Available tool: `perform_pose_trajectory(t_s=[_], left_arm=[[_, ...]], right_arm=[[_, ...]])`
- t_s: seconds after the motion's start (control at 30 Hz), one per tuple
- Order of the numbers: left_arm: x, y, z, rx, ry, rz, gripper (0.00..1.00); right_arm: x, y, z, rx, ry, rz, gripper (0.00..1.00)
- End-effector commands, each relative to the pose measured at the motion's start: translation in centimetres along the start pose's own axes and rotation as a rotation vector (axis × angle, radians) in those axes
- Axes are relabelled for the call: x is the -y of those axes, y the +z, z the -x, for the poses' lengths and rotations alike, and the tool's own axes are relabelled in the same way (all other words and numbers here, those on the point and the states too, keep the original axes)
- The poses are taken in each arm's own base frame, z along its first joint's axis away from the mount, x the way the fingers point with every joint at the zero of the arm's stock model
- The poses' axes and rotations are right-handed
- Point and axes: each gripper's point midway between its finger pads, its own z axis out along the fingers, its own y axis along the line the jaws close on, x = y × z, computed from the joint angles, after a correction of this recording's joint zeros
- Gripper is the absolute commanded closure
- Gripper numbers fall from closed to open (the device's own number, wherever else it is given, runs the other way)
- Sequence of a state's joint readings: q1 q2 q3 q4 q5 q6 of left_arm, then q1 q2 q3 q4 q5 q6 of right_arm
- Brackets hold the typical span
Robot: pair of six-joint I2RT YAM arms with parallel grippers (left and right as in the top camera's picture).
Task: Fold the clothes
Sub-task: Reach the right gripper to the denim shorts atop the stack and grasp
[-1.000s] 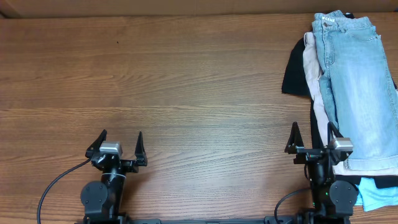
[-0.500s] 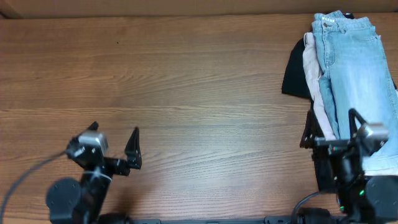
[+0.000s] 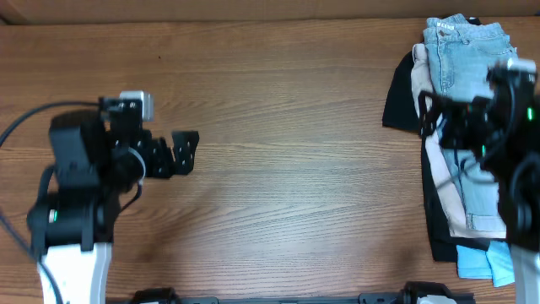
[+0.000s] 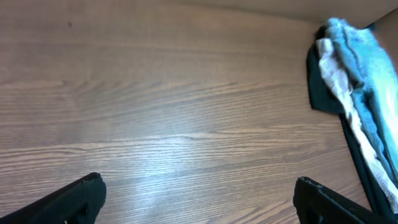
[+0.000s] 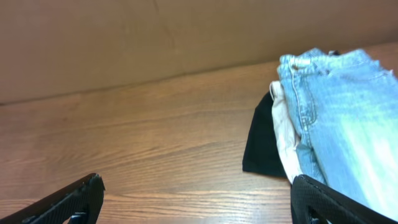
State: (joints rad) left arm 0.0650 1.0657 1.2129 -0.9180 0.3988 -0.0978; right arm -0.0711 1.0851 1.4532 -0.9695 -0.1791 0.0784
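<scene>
The light-wash denim shorts [image 3: 460, 46] lie on top of a pile of clothes at the table's far right, waistband toward the back edge. They also show in the left wrist view [image 4: 367, 74] and the right wrist view [image 5: 348, 112]. My right gripper [image 3: 464, 101] hovers above the pile, open and empty [image 5: 198, 185], hiding much of the shorts from above. My left gripper [image 3: 187, 152] is open and empty over bare wood at the left [image 4: 199, 186], far from the shorts.
Beige shorts [image 3: 420, 76] and a black garment [image 3: 398, 105] lie under the denim, sticking out on the left. A light blue cloth [image 3: 485, 262] lies at the pile's front end. A brown wall [image 5: 155, 37] runs behind the table.
Both arms have lifted and moved away from the front edge. The right one now hangs over the clothes pile; the left has swung to the left-middle of the table.
</scene>
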Motion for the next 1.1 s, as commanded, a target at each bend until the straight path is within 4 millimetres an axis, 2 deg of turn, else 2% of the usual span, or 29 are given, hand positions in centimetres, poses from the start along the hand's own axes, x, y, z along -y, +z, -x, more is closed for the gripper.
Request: perform_pose_trajectory(t_s=[0.0, 0.1, 0.27, 0.33, 0.43, 0.5, 0.53, 0.6, 0.87, 0.97, 1.07], left_arm=[[0.2, 1.8, -0.3, -0.075, -0.011, -0.045, 0.0], [-1.2, 3.8, -1.6, -0.163, -0.049, -0.009, 0.0], [-3.5, 7.2, -3.7, -0.3, -0.102, 0.043, 0.0], [-4.1, 8.5, -4.3, -0.341, -0.12, 0.046, 0.0], [-3.8, 10.2, -4.9, -0.383, -0.149, -0.012, 0.0], [-3.0, 10.5, -5.2, -0.403, -0.168, -0.068, 0.03], [-2.9, 10.6, -5.3, -0.406, -0.167, -0.068, 0.07], [-3.0, 10.6, -5.3, -0.406, -0.157, -0.058, 0.08], [-4.0, 10.7, -5.4, -0.404, -0.132, 0.007, 0.07], [-4.0, 10.8, -5.1, -0.393, -0.127, 0.006, 0.07], [-4.1, 10.8, -5.1, -0.39, -0.126, 0.006, 0.07]], right_arm=[[-0.2, 1.8, 0.8, -0.026, 0.001, 0.016, 0.0], [1.2, 4.2, -0.1, -0.089, 0.016, -0.035, 0.0], [2.3, 7.7, -1.7, -0.184, 0.033, -0.06, 0.0], [3.3, 8.9, -2.2, -0.211, 0.035, -0.102, 0.0], [4.9, 10.5, -3.0, -0.25, 0.052, -0.156, 0.0], [6.6, 11.3, -3.7, -0.278, 0.101, -0.207, 0.0], [7.5, 11.6, -4.0, -0.289, 0.122, -0.227, 0.0], [9.7, 12.0, -4.6, -0.309, 0.168, -0.27, 0.0], [21.2, 12.1, -6.8, -0.328, 0.429, -0.468, 0.02], [23.6, 12.6, -7.9, -0.342, 0.479, -0.486, 0.04], [24.1, 13.9, -9.9, -0.409, 0.504, -0.448, 0.08]])
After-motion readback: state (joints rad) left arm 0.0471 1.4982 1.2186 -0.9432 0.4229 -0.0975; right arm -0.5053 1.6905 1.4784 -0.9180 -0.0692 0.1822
